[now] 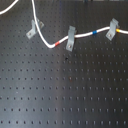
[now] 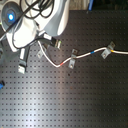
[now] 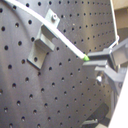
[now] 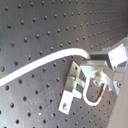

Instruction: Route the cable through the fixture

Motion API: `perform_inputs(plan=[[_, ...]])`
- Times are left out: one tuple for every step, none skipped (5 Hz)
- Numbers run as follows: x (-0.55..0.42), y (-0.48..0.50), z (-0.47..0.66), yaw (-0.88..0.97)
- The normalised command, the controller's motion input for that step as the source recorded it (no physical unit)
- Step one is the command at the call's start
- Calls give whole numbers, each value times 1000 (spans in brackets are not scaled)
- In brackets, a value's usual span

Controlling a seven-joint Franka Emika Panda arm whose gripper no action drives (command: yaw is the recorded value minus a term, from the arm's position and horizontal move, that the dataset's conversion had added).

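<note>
The white cable (image 1: 49, 45) comes down from the top edge of the first exterior view and passes close to the left fixture (image 1: 32, 29). It then runs through the middle fixture (image 1: 71, 38) and the right fixture (image 1: 113, 29), and carries red, blue and yellow bands. In the second exterior view my gripper (image 2: 48, 42) hangs just above the left fixture (image 2: 39, 53). Its jaws are shut on the cable (image 3: 60, 35) beside that fixture (image 3: 42, 46). In the second wrist view the cable (image 4: 45, 60) runs above the fixture (image 4: 71, 89) without touching it.
The black perforated board (image 1: 65, 95) fills both exterior views. The arm's white body (image 2: 30, 22) and its dark leads cover the upper left of the second exterior view. A small blue object (image 2: 1, 84) sits at the second exterior view's left edge.
</note>
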Motion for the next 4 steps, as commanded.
perform_inputs(plan=[[96, 54, 443, -240], [96, 62, 470, -246], [47, 131, 371, -240], [-175, 220, 166, -14]])
